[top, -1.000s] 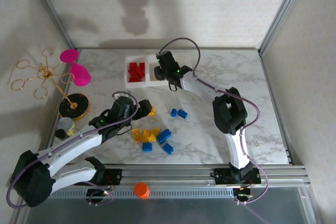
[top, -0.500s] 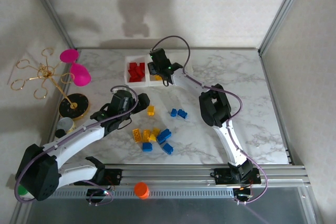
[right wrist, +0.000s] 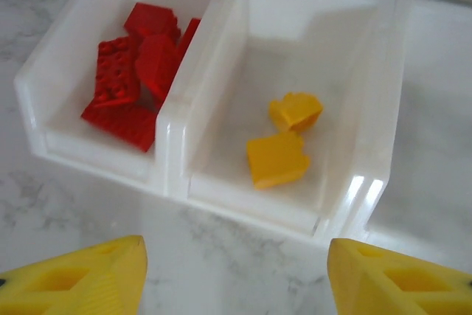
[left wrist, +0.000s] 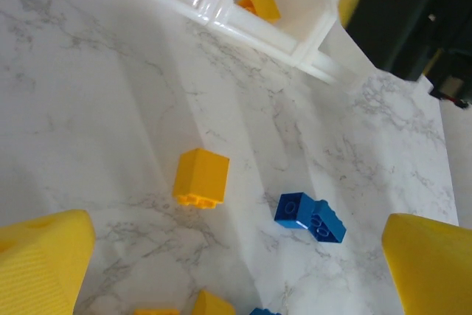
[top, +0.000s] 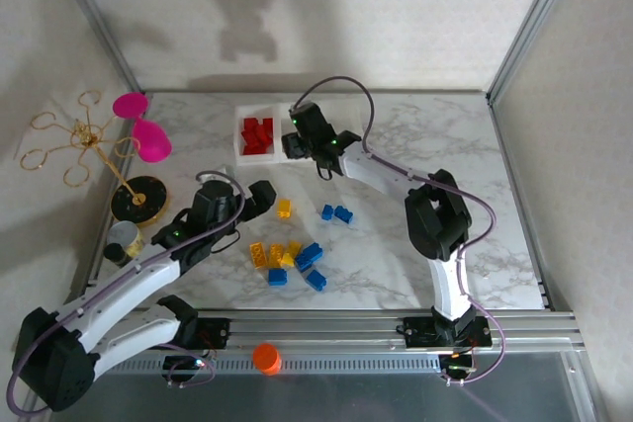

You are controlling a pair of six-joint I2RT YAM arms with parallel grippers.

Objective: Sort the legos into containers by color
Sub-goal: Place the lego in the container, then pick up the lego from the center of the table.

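Observation:
The three joined clear containers stand at the back of the table. The left one holds several red legos, the middle one two yellow legos, and the right one looks bare. My right gripper is open just in front of the middle bin, and in the top view the right gripper covers that bin. My left gripper is open and empty above the table, by a lone yellow lego and a blue pair. A mixed yellow and blue pile lies nearer the front.
A pink goblet, a gold ring stand on a black base and a small cup crowd the left side. An orange round cap sits on the front rail.
My right gripper swung left over the bins, then drew back a little to the right. The left arm shifted slightly leftward, leaving the lone yellow lego fully exposed.

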